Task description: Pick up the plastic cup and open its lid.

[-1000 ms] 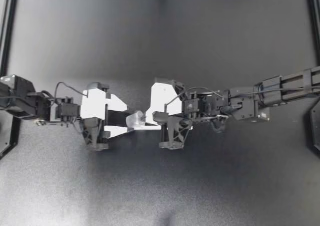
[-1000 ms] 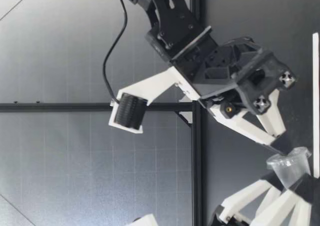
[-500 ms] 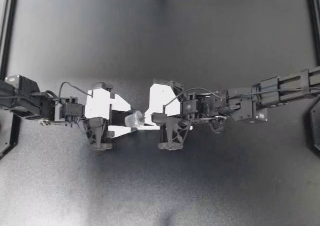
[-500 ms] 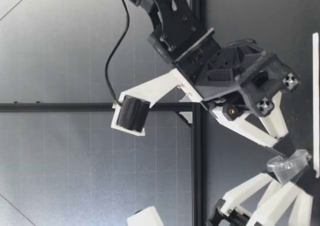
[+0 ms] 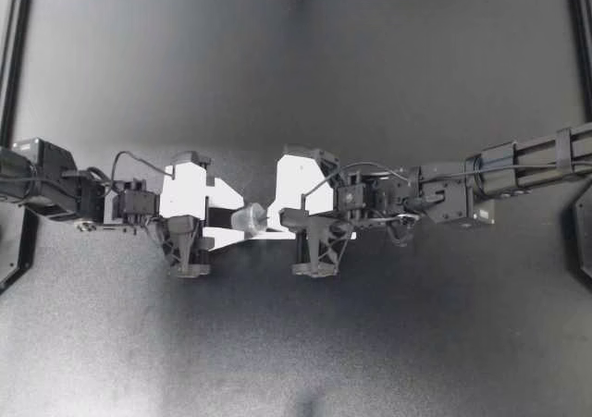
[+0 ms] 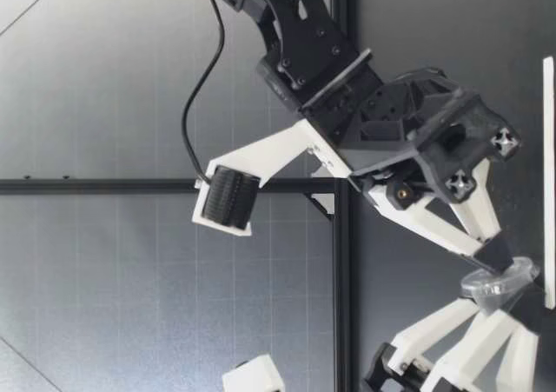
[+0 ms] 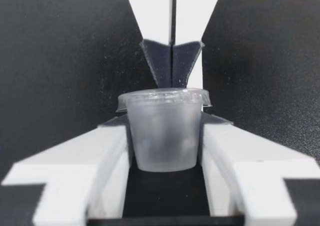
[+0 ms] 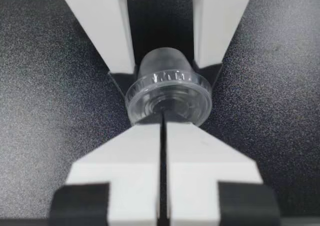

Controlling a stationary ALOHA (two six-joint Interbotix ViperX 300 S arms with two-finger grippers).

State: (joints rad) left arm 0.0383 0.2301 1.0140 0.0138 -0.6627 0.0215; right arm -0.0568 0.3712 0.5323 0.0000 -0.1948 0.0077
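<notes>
A small clear plastic cup with a clear lid hangs between my two grippers just above the black table. My left gripper is shut on the cup's body; in the left wrist view its white fingers press both sides of the cup. My right gripper is shut, pinching the lid's rim. In the right wrist view the right gripper meets the lid head-on. In the low view the cup tilts, with the right gripper above it.
The dark table mat stretches on all sides of the two arms. Black frame rails run along the table's edges. A white strip stands at the table's surface in the low view.
My left gripper has slid in toward the cup and its fingers have come together on the cup's sides. The cup has tipped a little. The right gripper stays shut on the lid's rim.
</notes>
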